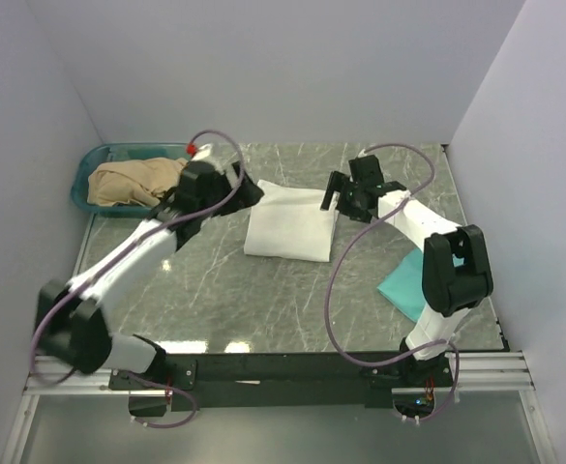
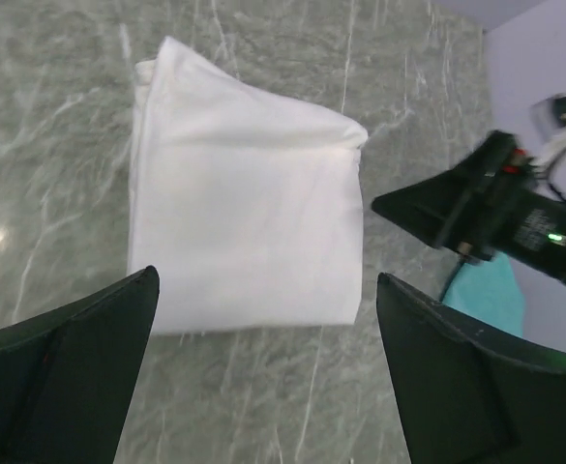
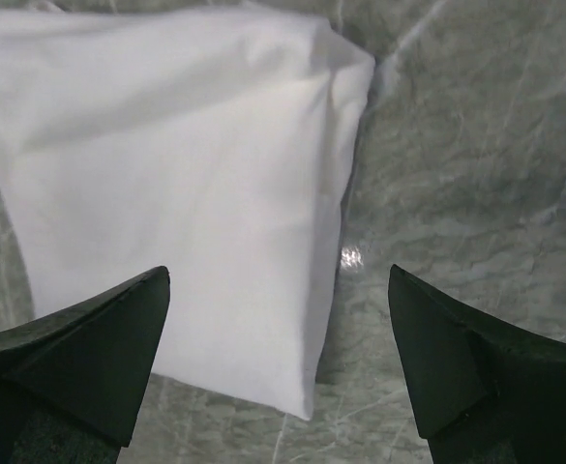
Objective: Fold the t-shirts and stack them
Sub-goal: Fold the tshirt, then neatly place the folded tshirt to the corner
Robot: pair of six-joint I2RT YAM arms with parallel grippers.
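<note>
The white t-shirt point(image 1: 292, 220) lies folded into a flat rectangle on the marble table, mid-back. It shows in the left wrist view point(image 2: 244, 222) and the right wrist view point(image 3: 176, 174); no chest print shows. My left gripper point(image 1: 249, 190) hovers open and empty at its left edge, jaws wide apart point(image 2: 266, 280). My right gripper point(image 1: 336, 198) hovers open and empty over its right edge point(image 3: 278, 275). The teal-green t-shirt point(image 1: 406, 280) lies folded flat at the right, partly hidden by the right arm; a corner shows in the left wrist view point(image 2: 486, 295).
A teal plastic basket point(image 1: 94, 162) stands at the back left with tan cloth point(image 1: 133, 182) in it. Grey walls close in the table on the left, back and right. The right arm's purple cable point(image 1: 333, 290) loops over the table.
</note>
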